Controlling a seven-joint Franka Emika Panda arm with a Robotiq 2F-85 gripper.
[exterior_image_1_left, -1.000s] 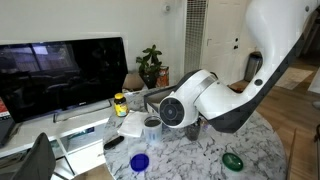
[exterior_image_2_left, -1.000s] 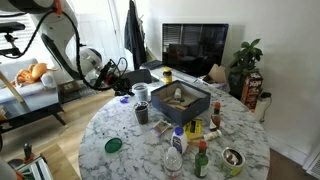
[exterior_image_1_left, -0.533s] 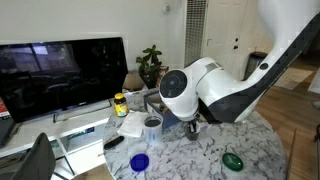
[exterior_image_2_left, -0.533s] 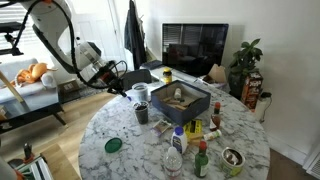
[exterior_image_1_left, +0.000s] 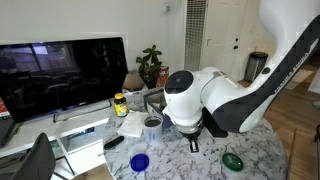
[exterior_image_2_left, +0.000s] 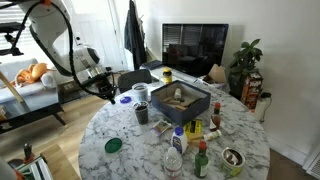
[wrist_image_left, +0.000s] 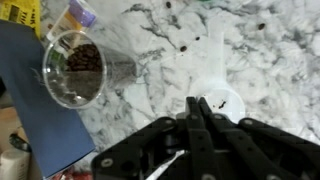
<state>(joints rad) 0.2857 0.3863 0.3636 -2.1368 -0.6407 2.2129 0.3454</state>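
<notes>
Wrist view gave me the marble table (wrist_image_left: 270, 60), then a dark box (wrist_image_left: 30, 115) at its edge, with a glass cup (wrist_image_left: 75, 68) of dark bits just beside it. A white scoop (wrist_image_left: 228, 95) stuck out past the tips of my gripper (wrist_image_left: 200, 104), whose jaws were closed on it, holding it by its thin handle.
</notes>
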